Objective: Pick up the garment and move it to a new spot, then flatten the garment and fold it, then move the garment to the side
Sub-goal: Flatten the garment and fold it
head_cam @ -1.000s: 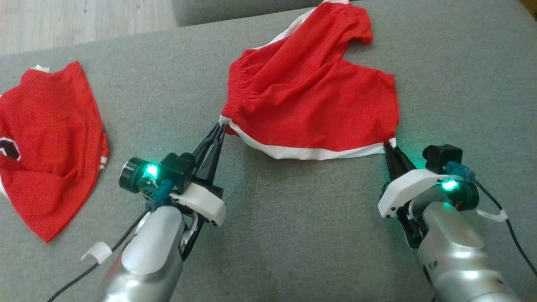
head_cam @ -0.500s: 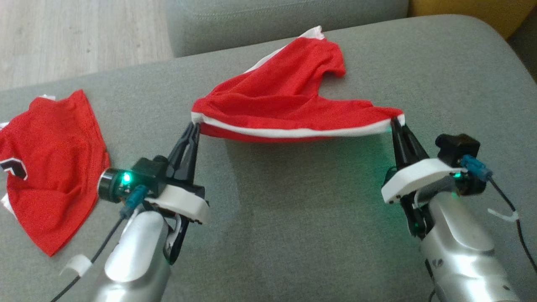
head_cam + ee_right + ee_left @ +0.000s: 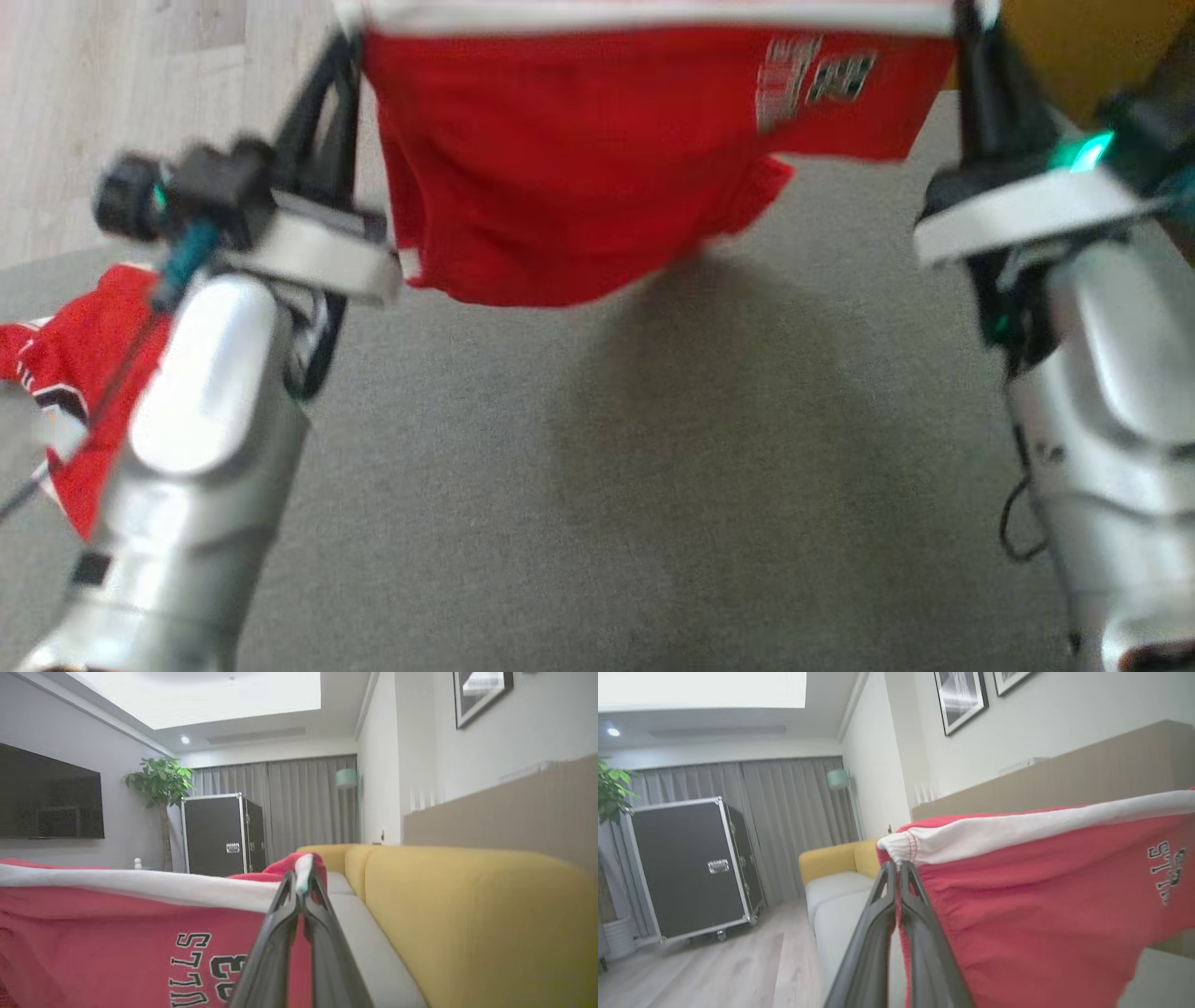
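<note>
The red garment (image 3: 560,168) hung stretched across the top of the head view, clear of the grey cushion (image 3: 653,485) below. The left gripper (image 3: 897,867) was pinched tight on its white-banded corner at upper left, the right gripper (image 3: 299,877) clamped on the opposite corner at upper right. Another red cloth (image 3: 75,373) lay on the cushion at the left edge, partly behind the left forearm (image 3: 196,401).

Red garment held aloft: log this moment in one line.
red garment: hanging over grey cushion | left claw: shut on garment | right claw: shut on garment
</note>
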Motion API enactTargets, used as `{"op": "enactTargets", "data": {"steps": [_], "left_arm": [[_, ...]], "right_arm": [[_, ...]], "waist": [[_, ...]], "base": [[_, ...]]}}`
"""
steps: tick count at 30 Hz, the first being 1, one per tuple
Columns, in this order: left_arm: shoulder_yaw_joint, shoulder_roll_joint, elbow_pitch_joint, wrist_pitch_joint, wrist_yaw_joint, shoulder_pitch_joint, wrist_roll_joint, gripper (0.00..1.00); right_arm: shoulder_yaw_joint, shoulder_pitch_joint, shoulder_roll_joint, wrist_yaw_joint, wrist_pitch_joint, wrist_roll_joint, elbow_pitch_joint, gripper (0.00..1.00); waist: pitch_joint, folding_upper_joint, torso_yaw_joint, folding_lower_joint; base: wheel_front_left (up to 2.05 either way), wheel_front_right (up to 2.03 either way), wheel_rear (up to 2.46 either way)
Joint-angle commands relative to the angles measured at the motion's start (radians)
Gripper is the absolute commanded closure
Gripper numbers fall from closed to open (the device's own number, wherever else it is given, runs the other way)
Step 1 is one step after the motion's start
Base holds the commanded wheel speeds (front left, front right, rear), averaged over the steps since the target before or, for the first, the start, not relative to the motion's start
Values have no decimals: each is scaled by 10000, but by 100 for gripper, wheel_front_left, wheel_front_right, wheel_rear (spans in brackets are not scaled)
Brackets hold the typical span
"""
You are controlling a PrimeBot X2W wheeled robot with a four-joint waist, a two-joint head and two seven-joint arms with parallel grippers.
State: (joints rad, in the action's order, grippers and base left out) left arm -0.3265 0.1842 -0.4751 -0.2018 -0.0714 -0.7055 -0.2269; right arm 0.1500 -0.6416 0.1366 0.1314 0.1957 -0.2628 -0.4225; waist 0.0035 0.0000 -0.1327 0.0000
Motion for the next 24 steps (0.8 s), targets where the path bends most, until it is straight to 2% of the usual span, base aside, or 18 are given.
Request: {"op": "enactTargets", "data": {"steps": [1, 6, 16, 20, 24], "left_arm": [[456, 451, 494, 154, 4, -856, 77, 100], [610, 643, 1214, 503, 100, -1161, -19, 100], [629, 984, 3197, 1799, 225, 12, -413, 100], [631, 1096, 3511, 2286, 204, 25, -566, 100], [596, 1258, 3220, 2568, 77, -389, -614, 100]], "right_arm": [[138, -725, 88, -7, -184, 154, 641, 100], [-107, -1066, 206, -7, -624, 392, 1378, 100], [-927, -236, -44, -7, -1848, 909, 2986, 100], [-973, -278, -37, -7, -2282, 940, 2996, 100], [-854, -1010, -51, -7, -2416, 644, 2225, 100]], "waist": [[-147, 0, -9, 0], [-355, 0, -8, 0], [-286, 0, 107, 0], [134, 0, 85, 0], [980, 0, -10, 0]], "base": [[0, 0, 0], [0, 0, 0], [0, 0, 0], [0, 0, 0], [0, 0, 0]]}}
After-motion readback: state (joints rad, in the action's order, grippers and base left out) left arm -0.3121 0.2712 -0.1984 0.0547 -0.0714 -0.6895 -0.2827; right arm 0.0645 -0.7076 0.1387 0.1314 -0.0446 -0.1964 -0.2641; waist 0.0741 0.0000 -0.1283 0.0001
